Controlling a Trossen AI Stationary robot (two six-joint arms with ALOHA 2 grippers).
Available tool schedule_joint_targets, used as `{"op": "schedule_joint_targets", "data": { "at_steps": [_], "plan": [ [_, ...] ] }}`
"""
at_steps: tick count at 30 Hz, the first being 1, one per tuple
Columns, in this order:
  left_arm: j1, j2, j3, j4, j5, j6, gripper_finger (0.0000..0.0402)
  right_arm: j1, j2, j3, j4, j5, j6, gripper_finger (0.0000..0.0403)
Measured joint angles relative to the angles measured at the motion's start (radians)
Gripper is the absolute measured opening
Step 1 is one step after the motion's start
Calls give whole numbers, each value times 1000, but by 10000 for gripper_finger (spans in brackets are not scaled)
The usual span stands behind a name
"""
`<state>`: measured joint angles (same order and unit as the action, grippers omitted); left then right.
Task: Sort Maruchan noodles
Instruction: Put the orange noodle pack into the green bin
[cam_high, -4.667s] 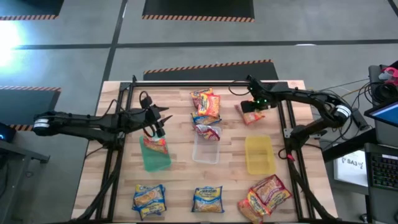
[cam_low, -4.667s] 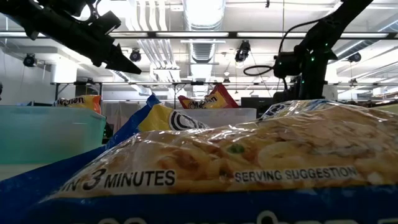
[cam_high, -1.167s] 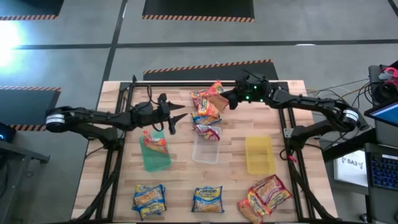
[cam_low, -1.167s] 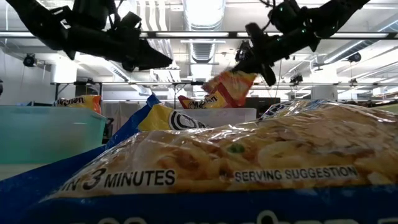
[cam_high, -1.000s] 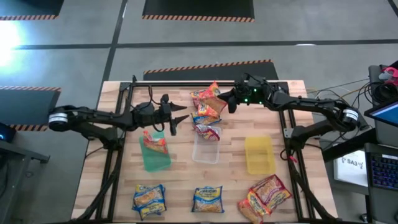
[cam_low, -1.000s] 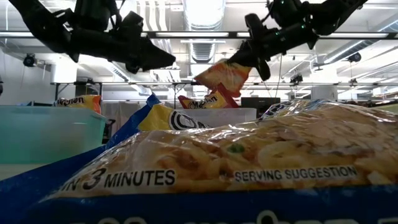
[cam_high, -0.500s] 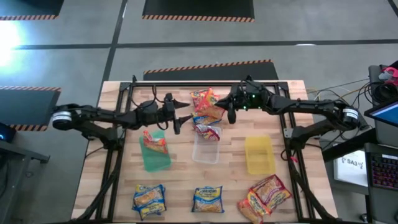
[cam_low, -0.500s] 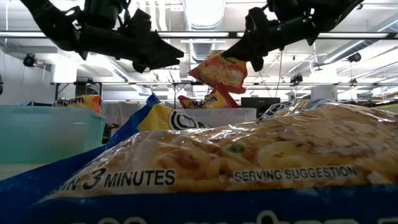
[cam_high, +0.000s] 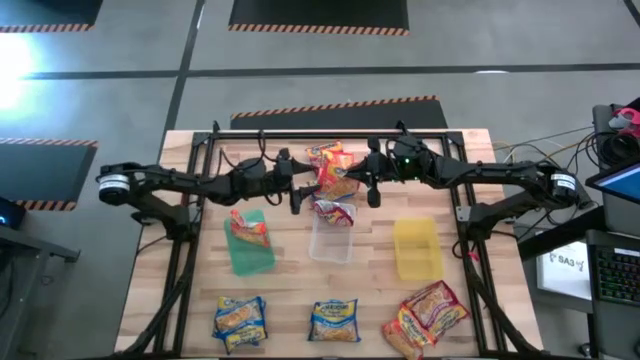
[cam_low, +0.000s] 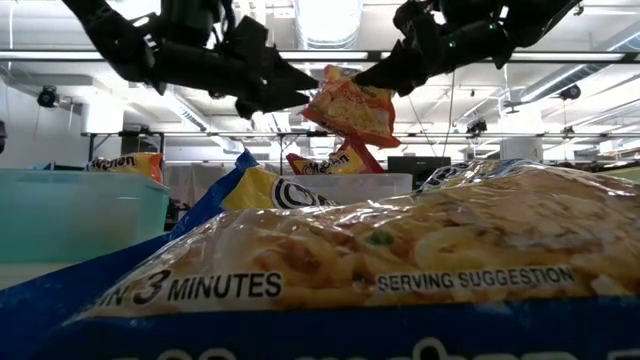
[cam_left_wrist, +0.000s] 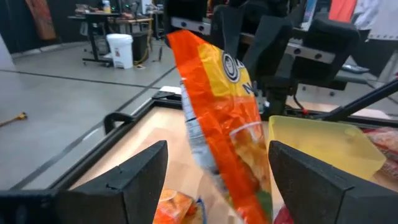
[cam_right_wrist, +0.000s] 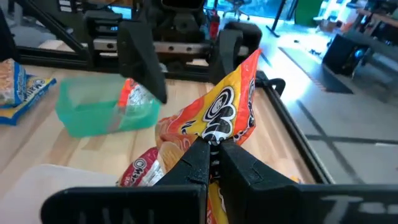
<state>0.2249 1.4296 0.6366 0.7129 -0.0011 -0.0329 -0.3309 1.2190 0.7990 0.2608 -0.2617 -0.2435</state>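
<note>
Crinkly orange packet (cam_right_wrist: 227, 115) pinched by right gripper (cam_right_wrist: 211, 152), apparently airborne

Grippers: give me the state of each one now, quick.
Left gripper: open, jaws on either side of the orange packet, not closed on it.
Right gripper: shut on the orange packet, holding it up over the table.

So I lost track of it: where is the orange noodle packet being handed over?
High view: the orange noodle packet hangs mid-table, above the clear bin, pinched by the right gripper, the open left gripper beside it.
</note>
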Motion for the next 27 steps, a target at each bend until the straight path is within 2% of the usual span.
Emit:
{"op": "schedule_joint_targets", "data": {
  "at_steps": [13,18,27],
  "plan": [
    [2,86,76,5,26,-20,263,1,0,0,10,0,-267,10],
    [3,90,91,5,82,-33,263,11,0,0,18,0,-377,10],
    [5,90,107,1,168,-48,263,36,0,0,70,-1,-461,11]
  ]
}}
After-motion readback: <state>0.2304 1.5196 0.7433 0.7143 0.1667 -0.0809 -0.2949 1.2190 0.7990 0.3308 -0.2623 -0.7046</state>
